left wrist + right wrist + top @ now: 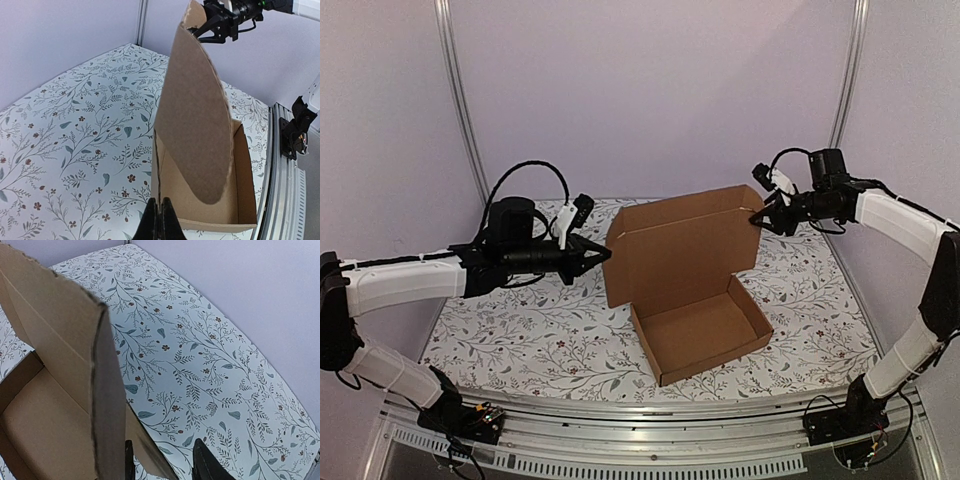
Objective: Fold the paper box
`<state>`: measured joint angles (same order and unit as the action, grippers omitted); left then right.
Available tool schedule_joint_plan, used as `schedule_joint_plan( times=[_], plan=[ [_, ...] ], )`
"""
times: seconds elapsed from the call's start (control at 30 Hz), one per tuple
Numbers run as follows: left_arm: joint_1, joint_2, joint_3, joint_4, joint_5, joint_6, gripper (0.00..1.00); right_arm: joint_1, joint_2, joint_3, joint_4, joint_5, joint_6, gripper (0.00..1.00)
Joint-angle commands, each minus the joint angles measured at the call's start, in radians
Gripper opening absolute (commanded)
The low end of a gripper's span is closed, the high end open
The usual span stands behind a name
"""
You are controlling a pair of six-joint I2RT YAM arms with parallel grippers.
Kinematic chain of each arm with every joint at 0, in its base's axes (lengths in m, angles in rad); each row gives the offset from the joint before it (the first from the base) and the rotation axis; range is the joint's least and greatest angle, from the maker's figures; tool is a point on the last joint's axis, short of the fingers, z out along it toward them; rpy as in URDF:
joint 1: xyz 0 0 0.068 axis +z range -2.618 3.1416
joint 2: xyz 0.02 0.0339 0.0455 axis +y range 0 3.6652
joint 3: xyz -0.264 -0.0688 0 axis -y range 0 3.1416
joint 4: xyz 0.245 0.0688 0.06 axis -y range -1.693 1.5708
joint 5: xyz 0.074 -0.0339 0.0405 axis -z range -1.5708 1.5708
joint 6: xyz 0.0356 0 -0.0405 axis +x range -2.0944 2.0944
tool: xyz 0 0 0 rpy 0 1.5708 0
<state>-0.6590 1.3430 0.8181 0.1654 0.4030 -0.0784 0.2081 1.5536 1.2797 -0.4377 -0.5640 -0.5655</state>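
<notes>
The paper box (pixel 695 325) is a brown cardboard carton sitting on the floral table, and its lid (pixel 682 243) stands upright behind the shallow tray. My left gripper (pixel 605 254) is shut, with its tips against the lid's left edge. In the left wrist view that gripper (pixel 160 209) has its fingers pressed together at the lid's left edge. My right gripper (pixel 759 216) is at the lid's top right corner. The right wrist view shows the gripper (pixel 165 464) with its jaws apart and the lid's side flap (pixel 145 445) between them, near the left finger (pixel 129 462).
A floral cloth (pixel 520 330) covers the table. A metal rail (pixel 640 425) runs along the near edge and holds both arm bases. Pale walls with upright posts (pixel 460 100) enclose the back and sides. The right arm's base (pixel 299 127) sits to the right of the box.
</notes>
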Motion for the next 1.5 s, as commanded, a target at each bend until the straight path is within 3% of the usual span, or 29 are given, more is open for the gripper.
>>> schedule_joint_plan(
  times=[0.0,0.3,0.6,0.97,1.2,1.47],
  plan=[
    [0.009,0.005,0.01,-0.026,-0.017,0.003,0.0,-0.004,-0.013,-0.029,0.03,-0.023,0.016,0.34],
    [0.003,0.004,0.048,-0.073,-0.092,-0.039,0.0,0.01,-0.13,-0.166,0.106,0.012,0.083,0.0],
    [-0.054,-0.004,0.107,-0.16,-0.219,-0.084,0.0,0.151,-0.277,-0.309,0.167,0.179,0.171,0.0],
    [-0.14,0.035,0.175,-0.271,-0.398,-0.303,0.0,0.463,-0.429,-0.365,0.19,0.719,0.471,0.0],
    [-0.204,0.036,0.157,-0.274,-0.504,-0.395,0.0,0.629,-0.412,-0.382,0.231,0.995,0.699,0.0],
    [-0.287,0.035,0.136,-0.291,-0.663,-0.436,0.0,0.772,-0.326,-0.381,0.272,1.187,0.826,0.0]
  ],
)
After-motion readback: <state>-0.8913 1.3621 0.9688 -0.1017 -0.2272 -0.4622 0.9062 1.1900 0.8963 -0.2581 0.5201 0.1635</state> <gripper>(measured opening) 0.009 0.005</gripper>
